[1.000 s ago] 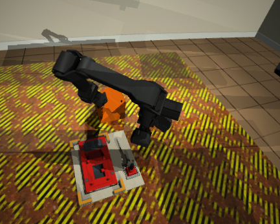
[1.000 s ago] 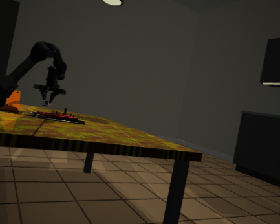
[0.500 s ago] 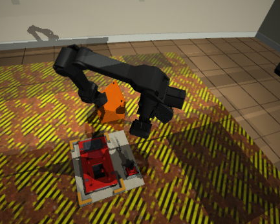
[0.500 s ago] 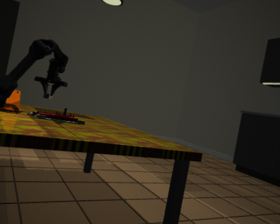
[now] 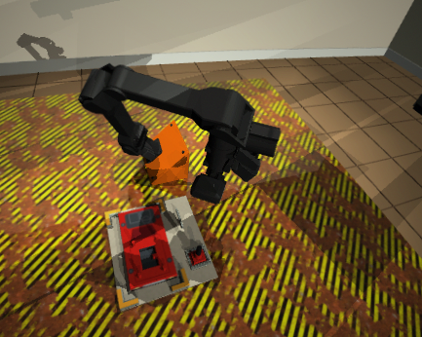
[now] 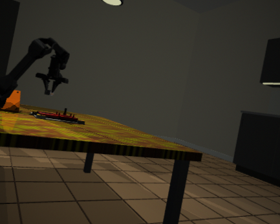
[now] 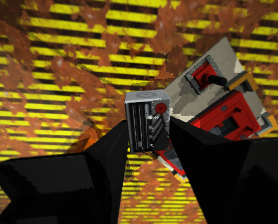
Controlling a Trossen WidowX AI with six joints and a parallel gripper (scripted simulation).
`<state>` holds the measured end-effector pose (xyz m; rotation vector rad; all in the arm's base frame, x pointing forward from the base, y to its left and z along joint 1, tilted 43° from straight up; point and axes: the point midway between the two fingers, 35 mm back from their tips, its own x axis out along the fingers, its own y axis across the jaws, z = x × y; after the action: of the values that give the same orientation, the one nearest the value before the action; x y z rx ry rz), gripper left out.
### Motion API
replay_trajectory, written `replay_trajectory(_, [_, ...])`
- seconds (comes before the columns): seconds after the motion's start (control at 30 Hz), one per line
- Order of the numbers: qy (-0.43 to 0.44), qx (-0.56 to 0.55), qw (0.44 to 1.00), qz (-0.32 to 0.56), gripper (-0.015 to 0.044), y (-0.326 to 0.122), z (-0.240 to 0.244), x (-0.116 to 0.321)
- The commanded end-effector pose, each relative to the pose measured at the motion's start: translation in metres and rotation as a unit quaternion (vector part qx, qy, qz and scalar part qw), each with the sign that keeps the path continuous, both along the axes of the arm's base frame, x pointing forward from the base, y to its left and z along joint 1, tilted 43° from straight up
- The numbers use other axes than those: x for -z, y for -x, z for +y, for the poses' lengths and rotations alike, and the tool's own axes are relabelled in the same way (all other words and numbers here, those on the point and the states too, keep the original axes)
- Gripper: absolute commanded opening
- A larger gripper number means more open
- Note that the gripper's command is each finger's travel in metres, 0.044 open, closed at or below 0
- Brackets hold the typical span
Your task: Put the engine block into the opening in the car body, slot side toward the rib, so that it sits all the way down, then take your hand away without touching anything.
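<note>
Clearly, the fitting is undone: left to right, an orange bracket, flat-faced and sharp-cornered, stands beside the raised black hand, its tapered fingers clamped on the engine block. Held above the table, well apart from the car body, the block could go in turned the wrong way if the wrist is not lined up, since the body lies slanted in the wrist view. A tilt in the grip could wedge it on the opening's edge, short of full depth; fingers spread too wide on release could strike the red posts. Which detail is the rib cannot be made out.

The block is a grey box with dark parallel bars and a red disc. The body is glossy red, with a dark, squarish opening, on a pale, flat board with ochre corner marks. Farther right, a rounded black peg rises from a small red base. Yellow-and-black stripes and rusty patches cover the table.
</note>
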<state>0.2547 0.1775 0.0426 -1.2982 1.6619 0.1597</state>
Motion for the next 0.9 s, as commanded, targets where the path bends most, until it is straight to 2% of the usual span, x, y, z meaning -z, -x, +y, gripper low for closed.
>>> replay_trajectory(0.0, [-0.005,0.015,1.000,-0.018,0.0000,-0.008,-0.008,-0.006])
replay_trajectory(0.87, [-0.025,0.147,0.980,-0.136,0.0000,-0.050,-0.073,-0.029])
